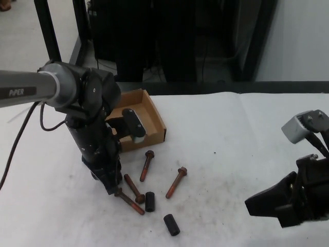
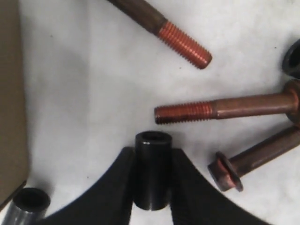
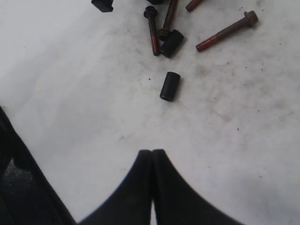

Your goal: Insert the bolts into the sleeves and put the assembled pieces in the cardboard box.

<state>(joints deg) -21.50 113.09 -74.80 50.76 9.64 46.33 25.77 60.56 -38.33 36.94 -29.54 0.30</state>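
We saw the left gripper [image 2: 153, 161] clamped on a black sleeve [image 2: 153, 180] near the cardboard box [image 1: 149, 140]; the right gripper [image 3: 153, 157] sat closed, empty.

- Left arm [image 1: 85, 103]: grey tube with white lettering, bulky black joints, a black cable [image 1: 20, 136] trailing underneath.
- Right arm [image 1: 308, 185]: black, capped by a pale grey housing [image 1: 300, 126].
- Right gripper [image 3: 153, 157]: matte black fingers [image 3: 126, 197], curved, tapering.

Your left arm [image 1: 95, 139] blocks one side of the cardboard box [image 1: 152, 136], and at the left wrist view's edge a grey tube [image 2: 29, 206] is clipped off.
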